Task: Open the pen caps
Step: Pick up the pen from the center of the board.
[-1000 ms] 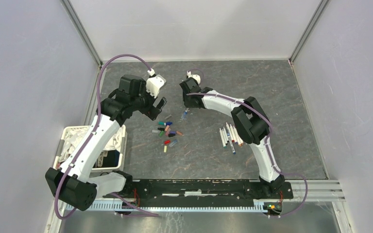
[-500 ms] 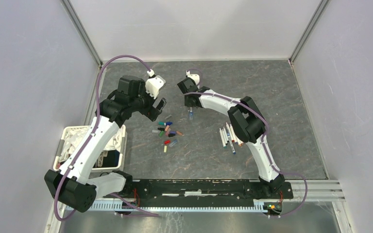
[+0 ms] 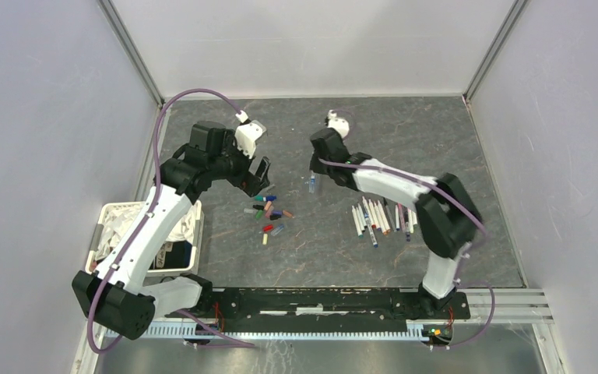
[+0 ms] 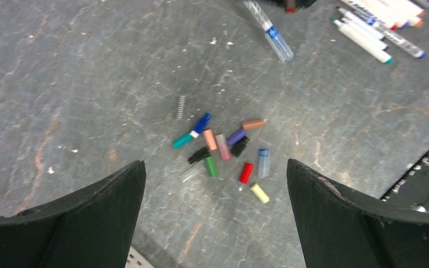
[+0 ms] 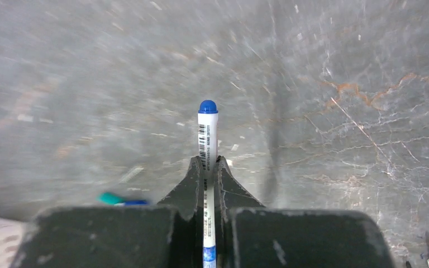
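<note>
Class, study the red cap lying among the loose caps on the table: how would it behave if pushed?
The red cap is a short cylinder lying on its side, so it would probably roll. It looks tiny, so is likely very light and may skid on the table. A push might also knock the pale bluish cap close beside it.

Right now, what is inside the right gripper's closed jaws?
One pen: the right gripper is shut on its white barrel, with the blue end and barcode sticking out ahead. The fingers cover the sides of the gripped stretch.
</note>
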`<action>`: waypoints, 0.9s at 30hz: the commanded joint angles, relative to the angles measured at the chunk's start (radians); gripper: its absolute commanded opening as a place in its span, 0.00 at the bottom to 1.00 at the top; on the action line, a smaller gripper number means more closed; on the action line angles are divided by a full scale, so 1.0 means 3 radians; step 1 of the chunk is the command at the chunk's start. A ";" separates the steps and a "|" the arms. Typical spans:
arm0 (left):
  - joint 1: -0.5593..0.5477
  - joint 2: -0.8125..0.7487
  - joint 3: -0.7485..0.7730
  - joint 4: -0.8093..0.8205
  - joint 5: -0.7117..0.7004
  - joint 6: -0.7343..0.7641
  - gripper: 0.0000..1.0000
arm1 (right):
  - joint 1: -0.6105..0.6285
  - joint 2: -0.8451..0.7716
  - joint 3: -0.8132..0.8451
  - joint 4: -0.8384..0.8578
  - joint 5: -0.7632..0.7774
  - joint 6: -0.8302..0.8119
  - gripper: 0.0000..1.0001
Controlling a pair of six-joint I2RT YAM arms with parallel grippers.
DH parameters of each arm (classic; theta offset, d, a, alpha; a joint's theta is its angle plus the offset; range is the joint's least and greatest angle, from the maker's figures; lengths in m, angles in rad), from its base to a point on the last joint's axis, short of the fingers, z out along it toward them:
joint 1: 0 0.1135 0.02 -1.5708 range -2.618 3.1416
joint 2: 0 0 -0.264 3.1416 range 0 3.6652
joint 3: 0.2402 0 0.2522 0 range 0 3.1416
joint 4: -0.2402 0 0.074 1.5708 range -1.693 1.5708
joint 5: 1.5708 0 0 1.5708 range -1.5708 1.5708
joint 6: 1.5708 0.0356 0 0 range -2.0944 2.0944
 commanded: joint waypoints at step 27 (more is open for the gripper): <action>-0.0006 0.0365 0.0148 0.0301 0.1495 -0.0572 0.69 | 0.0839 -0.1698 -0.0982 0.1864 0.0471 0.0558 0.00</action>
